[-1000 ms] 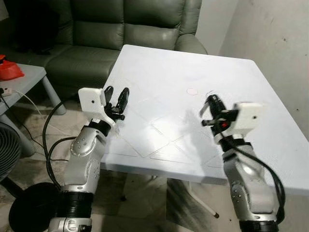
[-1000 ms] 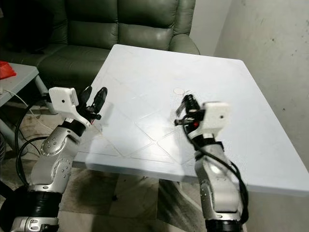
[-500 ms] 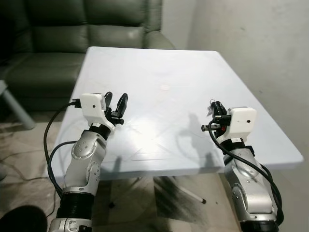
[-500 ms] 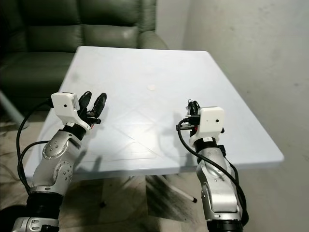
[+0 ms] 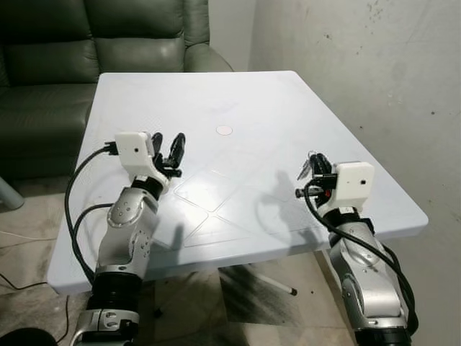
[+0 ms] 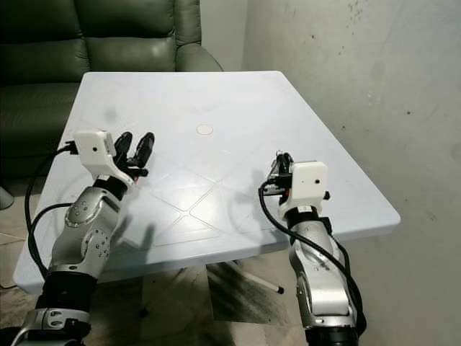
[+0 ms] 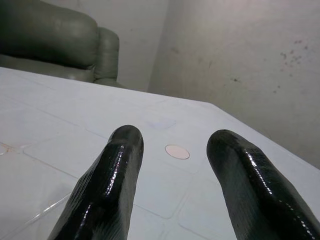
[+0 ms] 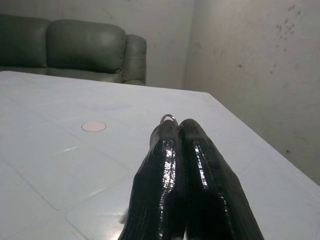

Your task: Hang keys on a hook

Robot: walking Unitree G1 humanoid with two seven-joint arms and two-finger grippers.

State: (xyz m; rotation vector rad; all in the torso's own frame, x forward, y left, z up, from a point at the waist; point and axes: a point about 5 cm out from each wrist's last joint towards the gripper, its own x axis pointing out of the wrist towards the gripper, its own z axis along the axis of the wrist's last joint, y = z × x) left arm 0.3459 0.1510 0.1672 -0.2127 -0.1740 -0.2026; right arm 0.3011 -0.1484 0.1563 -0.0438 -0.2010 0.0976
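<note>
My right gripper (image 5: 312, 168) is held over the right part of the white table (image 5: 288, 101), shut on a small bunch of keys (image 5: 307, 166). In the right wrist view a silver key ring (image 8: 168, 118) pokes up from between the closed fingertips (image 8: 165, 135). Over the table's left part, my left gripper (image 5: 168, 143) is raised and open with nothing in it; the left wrist view has its two black fingers (image 7: 117, 160) spread wide apart.
A round pinkish cap (image 5: 224, 130) marks the table's middle. A dark green sofa (image 5: 108, 36) stands behind the table. A stained white wall (image 5: 374, 65) runs close along the table's right side. Tiled floor (image 5: 21, 238) lies to the left.
The camera has swung to the right: the sofa and table slid left in the picture and more of the wall came into view. Both arms have moved too.
</note>
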